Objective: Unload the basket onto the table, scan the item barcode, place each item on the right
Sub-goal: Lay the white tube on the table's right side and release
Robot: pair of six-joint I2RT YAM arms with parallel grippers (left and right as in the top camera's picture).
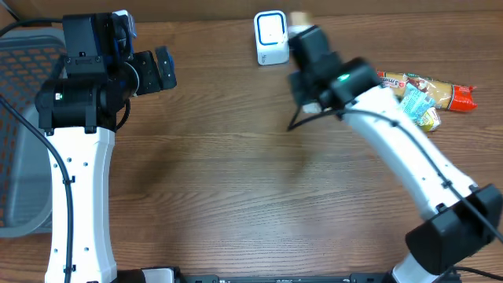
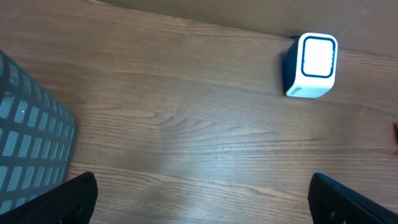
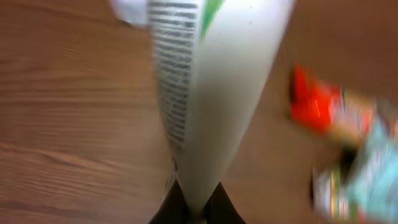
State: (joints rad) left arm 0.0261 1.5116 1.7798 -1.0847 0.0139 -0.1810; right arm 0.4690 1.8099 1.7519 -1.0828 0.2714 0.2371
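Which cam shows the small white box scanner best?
Left wrist: small white box scanner sharp, unobstructed, lit face visible. Overhead shows it tiny. Right wrist: not clearly; a blurred white packet fills the frame.

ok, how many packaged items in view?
3. One white pouch pinched in the right gripper by the scanner; red packet and teal packet touching, far right. Another may hide underneath.

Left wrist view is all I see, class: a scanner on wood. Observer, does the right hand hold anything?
Observer: Yes, the right hand is shut on a white packet with printed lines.
Operator: Where is it from the scanner?
Observer: Overhead, it hovers just right of the scanner.
Operator: Other items?
Observer: Colourful snack packets lie on the table further right.
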